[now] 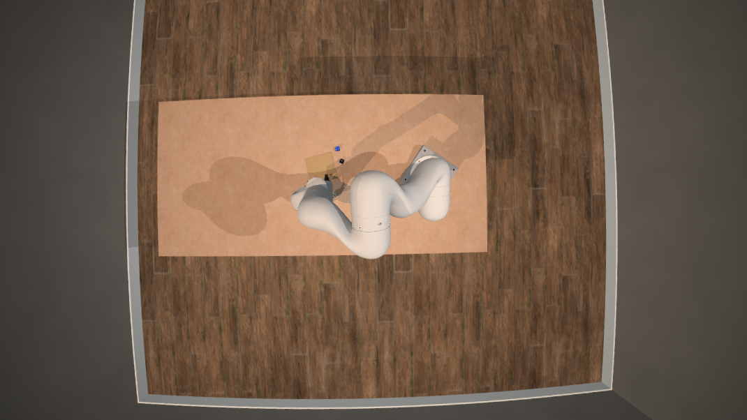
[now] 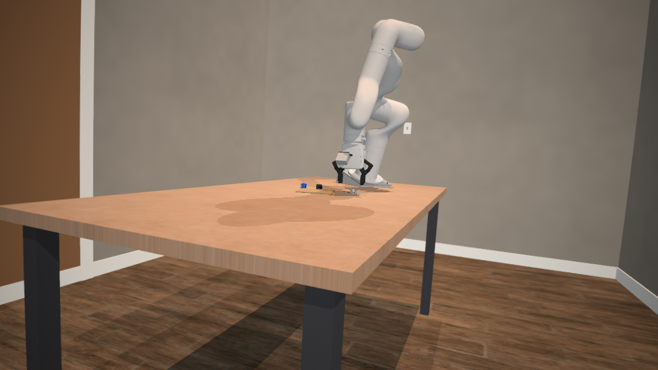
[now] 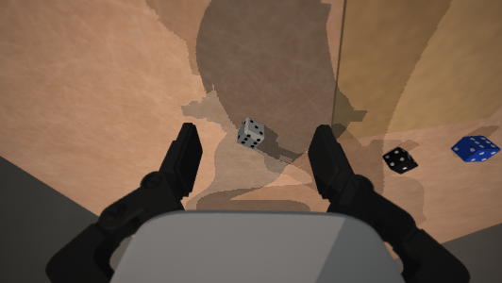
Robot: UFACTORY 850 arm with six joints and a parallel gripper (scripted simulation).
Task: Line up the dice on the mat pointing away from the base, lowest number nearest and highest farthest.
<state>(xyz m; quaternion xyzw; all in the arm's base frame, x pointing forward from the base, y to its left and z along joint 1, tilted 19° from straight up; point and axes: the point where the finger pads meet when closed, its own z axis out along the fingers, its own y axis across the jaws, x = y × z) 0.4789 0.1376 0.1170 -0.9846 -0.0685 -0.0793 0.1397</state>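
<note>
Top view: the white arm [image 1: 365, 208] folds over the wooden surface [image 1: 234, 130], its wrist end beside the near edge of the tan mat [image 1: 319, 164]. A blue die [image 1: 337, 148] lies on the bare surface just off the mat's far corner, and a black die [image 1: 341, 161] sits close beside the mat's edge toward the base; whether it touches the mat cannot be told. The white die is hidden under the arm.

Exterior view: the gripper [image 2: 352, 176] hangs low over the surface with its jaws spread wide and nothing between them. The white die [image 2: 352, 190] rests on the surface below and slightly in front of it. The mat [image 2: 317, 192] lies flat, with the black die [image 2: 318, 186] and blue die [image 2: 303, 185] beyond it, side by side and slightly apart.

Wrist view: the two black fingers stand fully apart, gripping nothing. The white die [image 3: 250, 133] lies on the bare surface in the gap ahead of them, touching neither. The mat [image 3: 401, 61] fills the upper right. The black die [image 3: 399, 159] and blue die [image 3: 475, 148] lie on the surface to the right, off the mat.
</note>
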